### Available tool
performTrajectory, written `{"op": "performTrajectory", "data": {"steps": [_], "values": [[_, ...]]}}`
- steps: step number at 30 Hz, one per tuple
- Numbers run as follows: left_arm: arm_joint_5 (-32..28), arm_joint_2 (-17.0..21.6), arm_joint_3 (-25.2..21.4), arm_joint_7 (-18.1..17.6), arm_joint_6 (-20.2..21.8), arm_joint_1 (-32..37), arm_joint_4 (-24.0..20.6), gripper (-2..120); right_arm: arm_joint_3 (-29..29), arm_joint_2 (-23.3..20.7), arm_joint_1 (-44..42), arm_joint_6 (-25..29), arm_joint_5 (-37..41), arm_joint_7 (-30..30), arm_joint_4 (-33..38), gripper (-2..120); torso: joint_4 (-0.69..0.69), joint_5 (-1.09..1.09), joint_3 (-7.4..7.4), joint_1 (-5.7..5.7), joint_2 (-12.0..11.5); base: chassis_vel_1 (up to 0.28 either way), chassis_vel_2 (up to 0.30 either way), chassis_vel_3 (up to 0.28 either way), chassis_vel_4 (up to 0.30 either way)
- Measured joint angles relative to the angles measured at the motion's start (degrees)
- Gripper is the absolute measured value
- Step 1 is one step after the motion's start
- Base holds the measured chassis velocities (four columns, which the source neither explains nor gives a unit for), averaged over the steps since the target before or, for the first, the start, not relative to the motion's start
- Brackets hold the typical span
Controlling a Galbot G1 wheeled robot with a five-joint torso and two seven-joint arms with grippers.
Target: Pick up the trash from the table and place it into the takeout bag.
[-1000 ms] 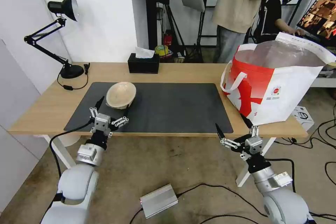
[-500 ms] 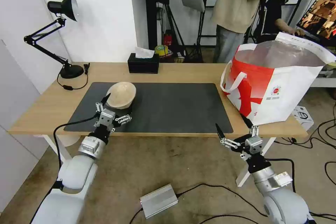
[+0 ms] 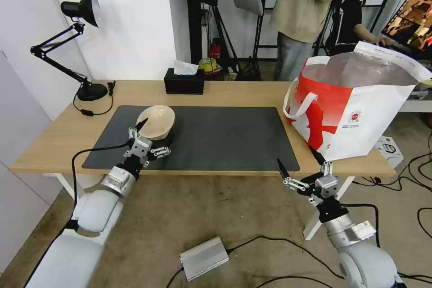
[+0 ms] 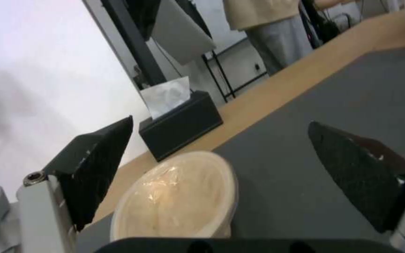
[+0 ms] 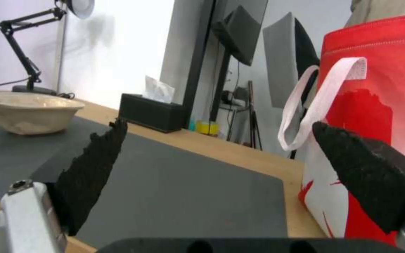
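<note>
A beige paper-pulp bowl (image 3: 156, 121) (image 4: 179, 198) (image 5: 26, 112), the trash in sight, rests on the dark grey mat (image 3: 216, 137) of the light-wood table (image 3: 238, 92). My left gripper (image 3: 153, 134) (image 4: 216, 168) is open just in front of the bowl, one fingertip over its near rim and the other beside it. The white-and-red takeout bag (image 3: 355, 108) (image 5: 376, 105) stands open at the table's right end. Just in front of the table's front edge and above its top, near the bag, my right gripper (image 3: 298, 165) (image 5: 216, 165) hangs open with nothing in it.
A black tissue box (image 3: 184, 82) sits at the table's back edge and a black desk lamp (image 3: 76, 45) at the back left. On the floor lie cables and a silver box (image 3: 204, 257). A person stands behind the table.
My left gripper has moved forward and to the right over the mat, closing in on the bowl. The right arm, bowl and bag have stayed where they were.
</note>
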Motion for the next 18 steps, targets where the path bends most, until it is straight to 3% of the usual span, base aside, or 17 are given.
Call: {"op": "performTrajectory", "data": {"steps": [7, 18], "values": [[-1.2, 3.2, 2.1, 0.4, 1.7, -2.5, 1.7, 100, 0.0, 0.0, 0.0, 0.0, 0.0, 0.0, 0.0, 100, 0.0, 0.0, 0.0, 0.0, 0.0, 0.0, 0.0, 0.0, 0.0], [-1.1, 4.7, 5.3, 0.6, 4.2, -6.1, 4.5, 100, 0.0, 0.0, 0.0, 0.0, 0.0, 0.0, 0.0, 100, 0.0, 0.0, 0.0, 0.0, 0.0, 0.0, 0.0, 0.0, 0.0]]}}
